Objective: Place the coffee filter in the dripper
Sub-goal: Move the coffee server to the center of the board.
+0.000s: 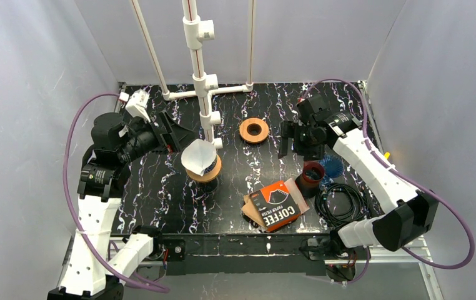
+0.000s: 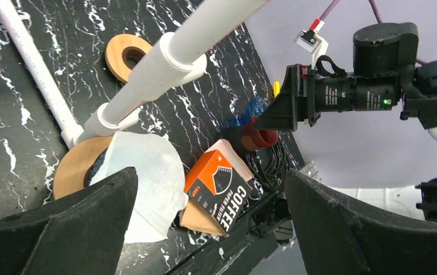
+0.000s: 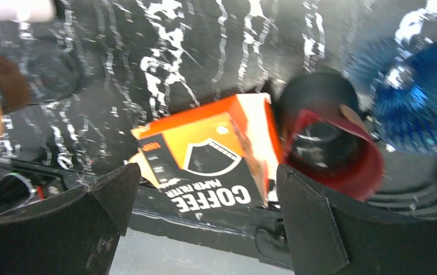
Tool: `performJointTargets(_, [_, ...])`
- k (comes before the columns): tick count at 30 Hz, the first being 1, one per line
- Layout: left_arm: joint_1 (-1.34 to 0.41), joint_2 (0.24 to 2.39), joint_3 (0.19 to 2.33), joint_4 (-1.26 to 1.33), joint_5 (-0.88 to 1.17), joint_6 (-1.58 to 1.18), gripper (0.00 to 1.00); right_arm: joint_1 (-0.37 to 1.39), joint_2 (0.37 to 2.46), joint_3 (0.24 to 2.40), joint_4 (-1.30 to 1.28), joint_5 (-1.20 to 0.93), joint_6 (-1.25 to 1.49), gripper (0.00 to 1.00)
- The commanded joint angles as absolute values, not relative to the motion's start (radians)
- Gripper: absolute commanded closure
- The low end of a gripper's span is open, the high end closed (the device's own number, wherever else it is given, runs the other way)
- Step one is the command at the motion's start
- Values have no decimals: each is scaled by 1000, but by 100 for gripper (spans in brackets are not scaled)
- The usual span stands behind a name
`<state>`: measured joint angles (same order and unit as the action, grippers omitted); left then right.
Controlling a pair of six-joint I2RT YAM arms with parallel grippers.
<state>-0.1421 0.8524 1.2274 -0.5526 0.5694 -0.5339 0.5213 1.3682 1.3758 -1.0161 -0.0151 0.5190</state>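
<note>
Left wrist view looks down between the left gripper (image 2: 209,175) fingers, two blunt matte-black wedges spread wide with nothing between them. That arm rises from its base, bends at the elbow and reaches inward, so the wrist hangs just left of the white pipe stand (image 1: 197,56).

Just beyond the fingers lies the coffee filter (image 2: 147,177), a thin, soft white paper cone, creased and partly folded open. It rests tilted on the dripper (image 1: 209,174), which has a smooth round wooden collar. How deeply the paper is seated cannot be told.

The right gripper (image 1: 288,142) is also spread wide and empty. Its white-shelled arm stretches in from the right edge, with the wrist turned towards the table's middle.

Below it lies a glossy orange and black box (image 3: 205,154) printed COFFEE PAPER FILTER, touching a dark red cup (image 3: 334,152) that stands upright. A ribbed, translucent blue cone (image 3: 420,97) sits just beside the cup. A coil of black cable (image 1: 342,203) lies near the front right, and a second wooden ring (image 1: 254,130) lies flat farther back. All of it rests on the black, white-veined marble table (image 1: 235,181).
</note>
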Motion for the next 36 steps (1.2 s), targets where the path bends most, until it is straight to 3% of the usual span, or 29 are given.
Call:
performJointTargets(1, [-168, 830, 1253, -536, 634, -477, 2, 512, 1322, 1384, -1192, 119, 497, 4])
performJointTargets(14, [-392, 892, 1442, -799, 470, -141, 2, 502, 1374, 1252, -1149, 202, 438, 16])
performJointTargets(17, [-394, 911, 1487, -835, 432, -114, 3, 502, 1402, 1246, -1113, 194, 418, 26])
performJointTargets(21, [-393, 919, 1526, -839, 384, -108, 4, 502, 1441, 1246, -1077, 188, 395, 56])
performJointTargets(24, [-393, 912, 1545, -847, 328, -86, 3, 503, 1465, 1247, -1061, 204, 380, 60])
performJointTargets(28, [-393, 899, 1548, -852, 281, -64, 2, 502, 1481, 1266, -1035, 224, 365, 78])
performJointTargets(36, [-395, 897, 1529, -871, 233, -104, 2, 502, 1539, 1364, -1019, 233, 329, 99])
